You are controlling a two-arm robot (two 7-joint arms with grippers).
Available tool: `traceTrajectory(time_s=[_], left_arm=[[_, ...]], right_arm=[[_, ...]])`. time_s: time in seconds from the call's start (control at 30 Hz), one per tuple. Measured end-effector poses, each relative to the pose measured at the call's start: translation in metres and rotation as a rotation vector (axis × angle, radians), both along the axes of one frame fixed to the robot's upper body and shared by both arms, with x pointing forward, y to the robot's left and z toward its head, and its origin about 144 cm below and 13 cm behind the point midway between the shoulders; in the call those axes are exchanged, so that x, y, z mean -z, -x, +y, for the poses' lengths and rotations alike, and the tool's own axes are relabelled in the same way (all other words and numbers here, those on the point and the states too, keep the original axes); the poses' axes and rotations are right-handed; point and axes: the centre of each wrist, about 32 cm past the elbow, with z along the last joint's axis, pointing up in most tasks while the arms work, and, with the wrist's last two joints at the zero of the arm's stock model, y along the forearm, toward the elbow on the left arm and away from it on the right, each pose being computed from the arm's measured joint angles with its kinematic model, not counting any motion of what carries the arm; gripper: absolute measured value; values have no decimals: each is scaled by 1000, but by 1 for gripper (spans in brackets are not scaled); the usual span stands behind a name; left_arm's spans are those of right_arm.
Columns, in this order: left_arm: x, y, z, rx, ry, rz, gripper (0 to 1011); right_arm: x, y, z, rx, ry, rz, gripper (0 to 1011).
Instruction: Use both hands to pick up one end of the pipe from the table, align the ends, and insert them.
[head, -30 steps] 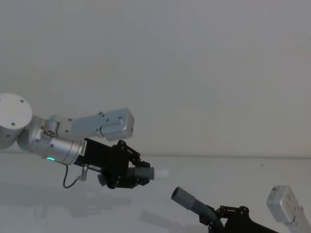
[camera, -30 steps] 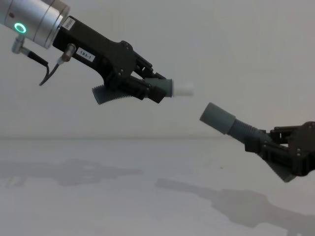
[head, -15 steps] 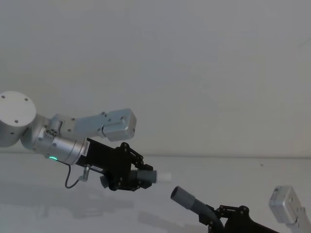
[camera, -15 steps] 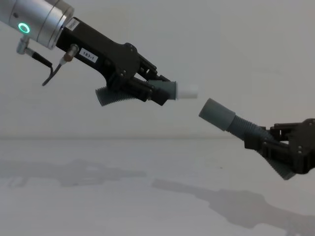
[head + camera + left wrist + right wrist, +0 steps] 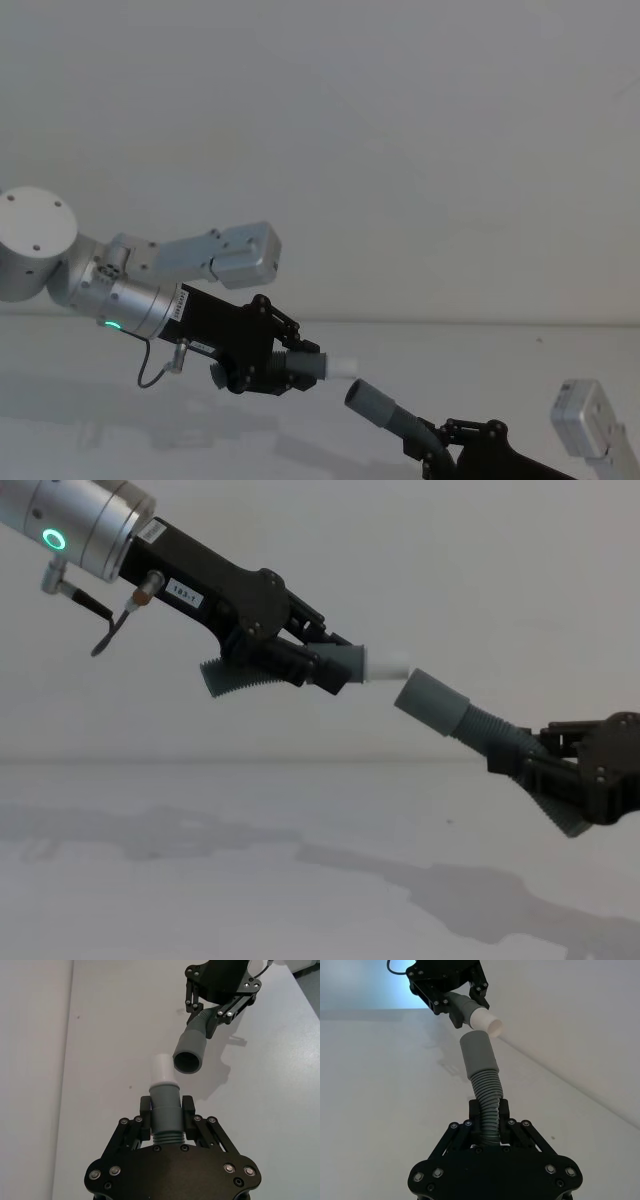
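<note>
White spigot tip point(image 5: 388, 664) nearer grey socket cuff point(image 5: 428, 702) than before, left gripper point(image 5: 166, 1107), right gripper point(image 5: 489, 1107), jaws clamped on pipe point(image 5: 478, 728).

Open air is stretching above the table point(image 5: 200, 880); grey socket cuff point(image 5: 430, 702) is crowding white spigot tip point(image 5: 388, 665), just beside it.
</note>
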Motion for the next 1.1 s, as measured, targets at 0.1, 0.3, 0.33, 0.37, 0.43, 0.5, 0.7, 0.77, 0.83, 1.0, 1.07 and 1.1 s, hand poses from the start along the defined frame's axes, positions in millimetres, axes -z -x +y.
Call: traceTrajectory(time_s=[0.1, 0.3, 0.33, 0.37, 0.43, 0.5, 0.7, 0.77, 0.83, 1.0, 1.07, 1.1], left_arm=[[0, 0, 0, 3, 3, 3, 328], [0, 0, 1, 3, 7, 5, 328], [-1, 1, 2, 4, 7, 5, 328], [-1, 1, 2, 4, 7, 6, 328], [-1, 2, 2, 3, 6, 7, 328], [-2, 2, 2, 3, 6, 8, 328], [-4, 4, 3, 1, 3, 13, 328], [-4, 4, 3, 0, 3, 14, 328], [-4, 4, 3, 0, 2, 16, 328], [-5, 4, 3, 5, -2, 24, 328], [-6, 4, 2, 7, -3, 27, 328], [-5, 3, 2, 8, -4, 29, 328]], right_arm=[[0, 0, 1, 2, 0, 1, 182], [0, 0, 1, 7, 1, 4, 182], [-1, -1, 1, 8, 2, 5, 181], [-1, -1, 1, 10, 2, 6, 182], [0, -1, 1, 14, 3, 9, 182], [0, -1, 1, 18, 5, 13, 182], [1, -1, 0, 26, 9, 22, 182], [1, -1, 0, 27, 9, 23, 182], [1, -1, 0, 29, 10, 24, 182], [0, -1, -1, 32, 9, 26, 182], [0, -1, -2, 33, 8, 25, 182], [0, -1, -2, 33, 7, 26, 181]])
